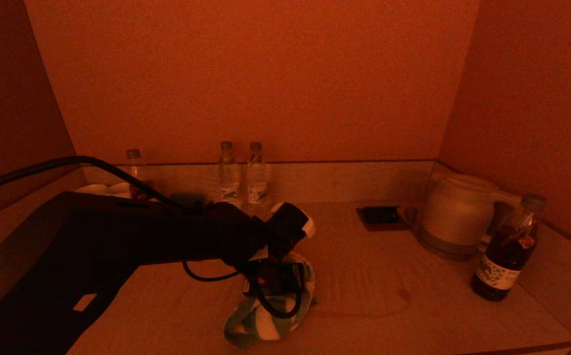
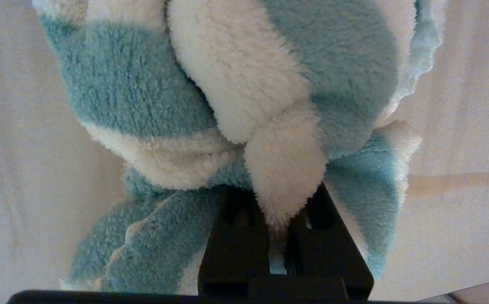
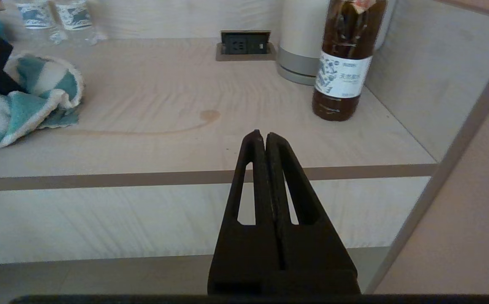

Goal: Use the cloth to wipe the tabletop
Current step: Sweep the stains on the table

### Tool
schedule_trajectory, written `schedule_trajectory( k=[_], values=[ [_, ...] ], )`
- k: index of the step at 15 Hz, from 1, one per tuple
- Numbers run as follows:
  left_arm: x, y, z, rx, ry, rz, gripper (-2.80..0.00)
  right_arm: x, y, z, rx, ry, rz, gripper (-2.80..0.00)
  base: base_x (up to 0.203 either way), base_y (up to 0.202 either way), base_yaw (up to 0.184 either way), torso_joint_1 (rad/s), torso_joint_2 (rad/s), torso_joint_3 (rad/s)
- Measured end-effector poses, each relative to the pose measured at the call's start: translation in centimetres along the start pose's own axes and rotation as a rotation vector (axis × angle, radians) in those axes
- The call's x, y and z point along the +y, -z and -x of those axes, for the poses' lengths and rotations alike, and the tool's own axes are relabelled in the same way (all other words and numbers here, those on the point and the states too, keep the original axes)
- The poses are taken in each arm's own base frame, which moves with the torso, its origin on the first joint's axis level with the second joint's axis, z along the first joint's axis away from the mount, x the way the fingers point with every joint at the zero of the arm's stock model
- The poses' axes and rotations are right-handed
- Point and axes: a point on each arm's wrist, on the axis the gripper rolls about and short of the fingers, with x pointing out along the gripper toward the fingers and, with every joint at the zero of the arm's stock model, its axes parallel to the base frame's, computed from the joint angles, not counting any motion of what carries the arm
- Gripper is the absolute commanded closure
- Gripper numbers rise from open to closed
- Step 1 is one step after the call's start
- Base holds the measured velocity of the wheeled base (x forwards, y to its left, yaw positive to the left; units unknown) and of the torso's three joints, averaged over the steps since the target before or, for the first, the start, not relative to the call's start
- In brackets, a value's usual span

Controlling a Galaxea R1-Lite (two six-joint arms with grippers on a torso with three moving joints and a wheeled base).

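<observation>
A fluffy teal-and-white striped cloth [image 1: 265,315] lies bunched on the light wooden tabletop [image 1: 374,276], near its front middle. My left gripper [image 1: 273,288] points down onto it and is shut on a white fold of the cloth [image 2: 284,169]. The cloth [image 3: 20,101] also shows in the right wrist view. A faint brownish streak with a round spot [image 3: 209,115] marks the tabletop just right of the cloth. My right gripper [image 3: 261,136] is shut and empty, parked off the table's front edge, out of the head view.
A white kettle [image 1: 455,214] and a dark-liquid bottle [image 1: 507,251] stand at the right. Several clear water bottles [image 1: 241,175] stand by the back wall. A recessed power socket [image 1: 381,217] sits in the tabletop. Walls close in the left, back and right.
</observation>
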Motion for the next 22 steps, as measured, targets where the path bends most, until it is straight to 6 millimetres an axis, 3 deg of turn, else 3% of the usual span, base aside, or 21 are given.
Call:
schedule_trajectory(
  k=[3,8,22],
  values=[
    [-1.7,0.0,-0.5,-0.016,0.053,-0.026,0.00,0.0,0.0,0.0,0.000,0.000,0.000,0.00,0.000,0.000,0.000,0.000,0.00,0.000],
    [-2.8,0.6,-1.3,0.011,0.140,-0.060,0.00,0.0,0.0,0.0,0.000,0.000,0.000,0.00,0.000,0.000,0.000,0.000,0.00,0.000],
    [-4.7,1.5,-2.0,0.022,0.292,-0.198,0.00,0.0,0.0,0.0,0.000,0.000,0.000,0.00,0.000,0.000,0.000,0.000,0.00,0.000]
  ],
)
